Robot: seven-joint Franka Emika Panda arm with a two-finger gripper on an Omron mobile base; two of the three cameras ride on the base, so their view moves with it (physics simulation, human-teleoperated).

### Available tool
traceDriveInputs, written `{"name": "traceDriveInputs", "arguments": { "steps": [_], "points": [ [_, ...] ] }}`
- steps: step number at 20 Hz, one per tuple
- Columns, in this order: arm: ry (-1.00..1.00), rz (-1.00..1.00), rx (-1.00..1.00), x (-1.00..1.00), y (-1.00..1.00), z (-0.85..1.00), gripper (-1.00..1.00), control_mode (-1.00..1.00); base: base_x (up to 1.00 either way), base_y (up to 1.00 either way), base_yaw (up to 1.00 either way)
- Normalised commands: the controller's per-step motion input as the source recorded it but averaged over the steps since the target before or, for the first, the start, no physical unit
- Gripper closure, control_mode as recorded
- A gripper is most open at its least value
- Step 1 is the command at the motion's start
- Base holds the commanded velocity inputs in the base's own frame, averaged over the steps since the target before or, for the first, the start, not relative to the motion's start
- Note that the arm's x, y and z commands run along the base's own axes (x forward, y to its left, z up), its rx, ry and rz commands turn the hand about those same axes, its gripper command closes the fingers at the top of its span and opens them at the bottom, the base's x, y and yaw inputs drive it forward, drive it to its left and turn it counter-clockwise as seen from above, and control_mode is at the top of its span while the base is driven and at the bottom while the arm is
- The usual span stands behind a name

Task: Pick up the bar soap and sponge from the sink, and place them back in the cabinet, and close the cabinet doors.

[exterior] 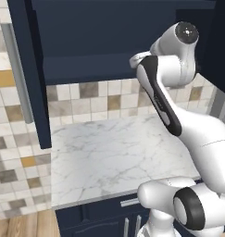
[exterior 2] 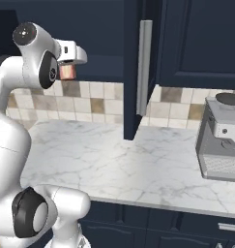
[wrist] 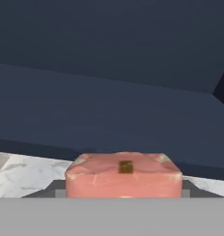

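The hand [exterior 2: 68, 68] grips the bar soap [wrist: 124, 175] just before the open cabinet [exterior: 109, 51], level with its bottom shelf. Next move, I judge: reach inside, lower, release.

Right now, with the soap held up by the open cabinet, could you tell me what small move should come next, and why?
Probably ease the tool forward into the cabinet. The soap sits clamped between the fingers, level with the cabinet's lower edge, and the hand view shows the dark interior just ahead, above the marble counter. The doors stand open, so nothing seems to block the way in.
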Motion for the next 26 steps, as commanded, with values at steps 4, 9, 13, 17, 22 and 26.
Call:
{"name": "traceDriveInputs", "arguments": {
  "steps": [4, 9, 13, 17, 22, 26],
  "points": [
    [0.0, 0.0, 0.0, 0.46, 0.0, 0.07, 1.0, -1.0, 0.0, 0.0, 0.0],
    [0.0, 0.0, 0.0, 0.38, 0.0, 0.03, 1.0, -1.0, 0.0, 0.0, 0.0],
    [0.0, 0.0, 0.0, 0.36, 0.0, 0.0, 1.0, -1.0, 0.0, 0.0, 0.0],
    [0.0, 0.01, 0.0, 0.3, 0.0, 0.0, 1.0, -1.0, 0.0, 0.0, 0.0],
    [0.0, 0.01, 0.0, 0.25, 0.0, -0.03, 1.0, -1.0, 0.0, 0.0, 0.0],
    [-0.05, 0.01, 0.0, 0.19, 0.0, -0.12, 1.0, -1.0, 0.0, 0.0, 0.0]
  ]
}}
